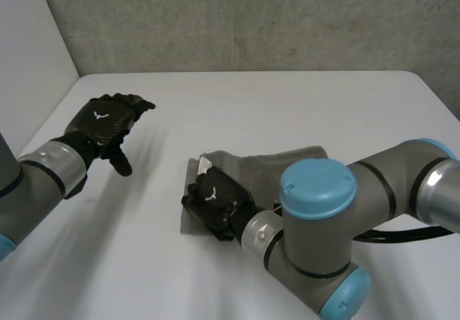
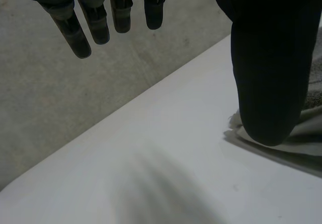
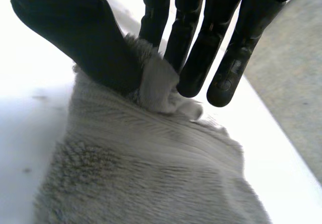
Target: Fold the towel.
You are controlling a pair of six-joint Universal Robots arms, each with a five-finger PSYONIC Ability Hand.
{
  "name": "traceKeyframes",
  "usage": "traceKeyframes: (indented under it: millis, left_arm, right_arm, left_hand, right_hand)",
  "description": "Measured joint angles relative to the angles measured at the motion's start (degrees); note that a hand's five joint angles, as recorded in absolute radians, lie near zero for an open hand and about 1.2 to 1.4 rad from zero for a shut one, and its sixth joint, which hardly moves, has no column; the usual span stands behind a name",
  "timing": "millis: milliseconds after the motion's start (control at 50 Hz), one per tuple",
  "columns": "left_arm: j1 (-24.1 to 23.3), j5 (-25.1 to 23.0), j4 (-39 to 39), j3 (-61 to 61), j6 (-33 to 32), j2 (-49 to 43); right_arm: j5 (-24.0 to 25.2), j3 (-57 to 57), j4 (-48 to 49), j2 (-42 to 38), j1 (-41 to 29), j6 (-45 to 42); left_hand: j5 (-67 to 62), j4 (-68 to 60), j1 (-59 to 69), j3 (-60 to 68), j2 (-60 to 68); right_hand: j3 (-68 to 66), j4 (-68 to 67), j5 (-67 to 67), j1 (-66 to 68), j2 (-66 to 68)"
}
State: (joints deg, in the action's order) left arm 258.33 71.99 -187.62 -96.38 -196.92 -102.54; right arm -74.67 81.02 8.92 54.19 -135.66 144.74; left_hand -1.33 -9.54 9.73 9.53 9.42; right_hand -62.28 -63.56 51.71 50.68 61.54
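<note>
Counting one towel (image 1: pixel 277 165), two hands and one white table (image 1: pixel 259 104). Lying rumpled just toward 5 o'clock from the table's middle, grey and fuzzy, with the long side running from 9 to 3 o'clock. Pinched at its 9 o'clock end by the right hand (image 1: pixel 215 198): in the right wrist view, thumb pressed against the fingers (image 3: pixel 198 53) with a small tuft of the cloth (image 3: pixel 151 178) caught between them and raised off the rest. Resting flat on the table elsewhere.

Hovering well apart at 9 o'clock of the towel, the left hand (image 1: pixel 108 122): spread wide, fingers (image 2: pixel 100 27) straight, holding nothing, off the tabletop (image 2: pixel 166 153). Seen past its thumb in the left wrist view, a bit of the towel's edge (image 2: pixel 312 116).

Bare tabletop from 9 through 12 to 3 o'clock around the towel. Bounded at 12 o'clock by the far edge against a grey wall (image 1: pixel 251 18). Crowded at 5 o'clock by the right arm (image 1: pixel 323 219), lying over the towel's near side.
</note>
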Motion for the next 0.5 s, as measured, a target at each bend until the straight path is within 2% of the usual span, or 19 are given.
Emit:
traceKeyframes:
  millis: [20,40,60,80,100,120,200,220,240,320,440,500]
  left_arm:
    - [-0.4,0.0,-0.1,0.0,0.0,-0.1]
    - [-0.7,0.0,-0.1,0.0,0.1,-0.2]
    - [-1.3,0.0,-0.2,0.1,0.1,-0.4]
    - [-1.8,0.0,-0.3,0.3,0.1,-0.6]
    - [-2.3,0.0,-0.4,0.5,0.1,-0.8]
    - [-3.1,0.0,-0.5,0.8,0.1,-1.2]
    - [-4.8,0.1,-0.8,1.8,0.1,-2.2]
    - [-7.2,0.4,-1.2,3.3,0.5,-3.7]
    - [-8.2,0.6,-1.3,4.0,0.7,-4.4]
    - [-12.1,2.7,-1.7,7.1,2.1,-7.9]
    - [-17.1,7.9,-1.6,10.3,3.7,-13.5]
    - [-20.1,11.1,-1.6,11.2,3.9,-17.0]
  right_arm:
    - [-0.2,0.1,-0.1,-0.2,-0.2,0.0]
    - [-0.3,0.1,-0.1,-0.2,-0.2,0.0]
    - [-0.6,0.2,-0.1,0.1,-0.2,0.1]
    - [-0.9,0.4,-0.2,0.7,0.1,0.3]
    - [-1.3,0.7,-0.2,1.5,0.6,0.6]
    - [-1.6,0.9,-0.2,2.4,1.3,1.0]
    - [-2.6,2.3,-0.3,5.5,4.3,2.8]
    - [-2.7,2.6,-0.3,6.2,5.1,3.3]
    - [-3.1,4.8,-0.3,9.5,8.9,5.5]
    - [-3.0,9.5,-0.3,14.0,14.9,8.6]
    - [-0.3,18.5,-0.3,18.2,23.4,10.0]
    - [3.0,24.6,-0.1,19.6,28.9,9.7]
  left_hand:
    - [0.0,0.0,0.0,0.0,0.0]
    - [0.0,0.0,0.0,0.0,0.0]
    - [0.0,0.0,0.0,0.0,0.0]
    - [0.0,0.0,0.0,0.0,0.0]
    - [0.0,0.0,0.0,0.0,0.0]
    - [0.0,0.0,0.0,0.0,0.0]
    - [0.0,0.0,0.0,0.0,0.0]
    - [0.0,0.0,0.0,0.0,0.0]
    - [0.0,0.0,0.0,0.0,0.0]
    - [0.0,0.0,0.0,0.0,0.0]
    - [0.0,0.0,0.0,0.0,0.0]
    - [0.0,0.0,0.0,0.0,0.0]
  right_hand:
    - [10.6,11.8,-10.1,-8.6,-11.4]
    - [16.0,16.1,-14.1,-12.6,-15.7]
    - [28.4,28.5,-26.1,-24.4,-28.1]
    - [33.9,34.0,-31.5,-29.0,-33.6]
    - [43.7,45.0,-41.9,-35.9,-43.8]
    - [47.9,48.9,-45.7,-37.8,-46.9]
    - [49.9,50.4,-47.5,-38.7,-48.5]
    - [50.0,50.4,-47.6,-38.7,-48.5]
    - [50.0,50.4,-47.6,-38.7,-48.5]
    - [50.0,50.4,-47.6,-38.7,-48.5]
    - [50.0,50.4,-47.6,-38.7,-48.5]
    - [50.0,50.4,-47.6,-38.7,-48.5]
